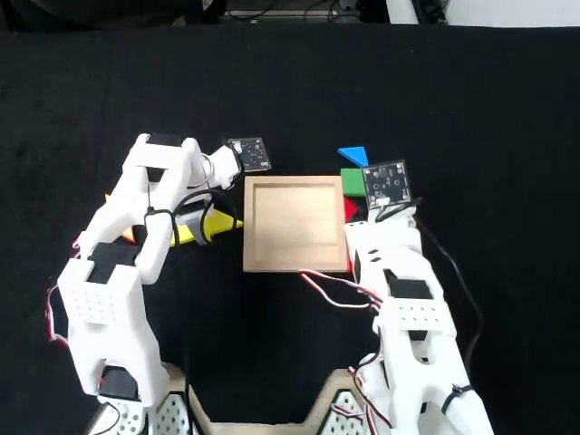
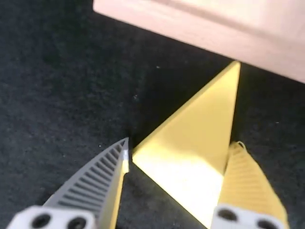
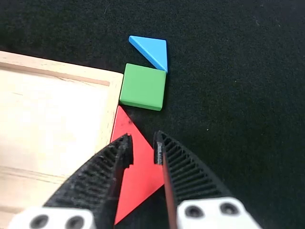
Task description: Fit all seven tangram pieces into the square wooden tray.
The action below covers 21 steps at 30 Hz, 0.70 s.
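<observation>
My left gripper [image 2: 181, 145] is low over the table [image 1: 507, 109]. Its jaws are wide apart, one on each side of the yellow triangle [image 2: 200, 138]. One finger [image 2: 243, 176] leans on the triangle's edge. The other finger [image 2: 107, 176] presses from the other side, so the piece is pinched. The yellow triangle lies flat beside the tray [image 2: 214, 24], on the side near my left arm. Its sharp tip points at the tray's wall. I cannot tell if the tip touches the wood.

My right gripper [image 3: 142, 138] hangs over the other side of the tray [image 3: 62, 71]. Its jaws are open just a little, and it holds nothing. Right under it is the red triangle [image 3: 143, 179], flat on the table with one long edge against the tray's wall. Next along that wall, by the tray's far corner, sits the green square [image 3: 143, 87], just beside the red tip. The blue triangle [image 3: 153, 50] lies past the square, farther from the tray, and their corners meet.

From above, no piece is inside the tray [image 1: 294, 225].
</observation>
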Tool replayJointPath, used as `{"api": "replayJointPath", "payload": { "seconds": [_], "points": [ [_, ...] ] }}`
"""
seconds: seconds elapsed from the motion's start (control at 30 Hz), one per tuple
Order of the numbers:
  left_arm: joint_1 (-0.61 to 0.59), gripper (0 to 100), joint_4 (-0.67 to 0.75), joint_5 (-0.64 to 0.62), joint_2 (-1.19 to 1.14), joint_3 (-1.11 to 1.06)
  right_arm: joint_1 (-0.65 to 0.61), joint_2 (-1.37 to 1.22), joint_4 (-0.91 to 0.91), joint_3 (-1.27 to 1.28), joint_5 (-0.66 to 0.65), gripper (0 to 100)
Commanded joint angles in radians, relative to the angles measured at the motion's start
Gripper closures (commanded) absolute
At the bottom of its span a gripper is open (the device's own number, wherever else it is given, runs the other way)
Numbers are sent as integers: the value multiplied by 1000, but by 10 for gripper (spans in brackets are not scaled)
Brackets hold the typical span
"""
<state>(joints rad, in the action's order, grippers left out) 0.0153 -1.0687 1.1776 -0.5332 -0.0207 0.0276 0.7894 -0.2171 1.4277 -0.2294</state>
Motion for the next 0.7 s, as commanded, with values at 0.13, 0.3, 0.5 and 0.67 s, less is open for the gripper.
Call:
{"api": "replayJointPath", "payload": {
  "seconds": [0.13, 0.3, 0.5, 0.67],
  "points": [
    [18, 780, -3, -21, -12, 48, -14, -4, 18, -58, -9, 910],
    [27, 780, -149, -5, 51, 97, -14, -4, 20, -58, -9, 910],
    [62, 895, -242, 46, 129, 91, -14, -4, 21, -58, -9, 910],
    [97, 888, -308, 43, 169, 101, -14, -4, 21, -58, -9, 910]
  ]
}}
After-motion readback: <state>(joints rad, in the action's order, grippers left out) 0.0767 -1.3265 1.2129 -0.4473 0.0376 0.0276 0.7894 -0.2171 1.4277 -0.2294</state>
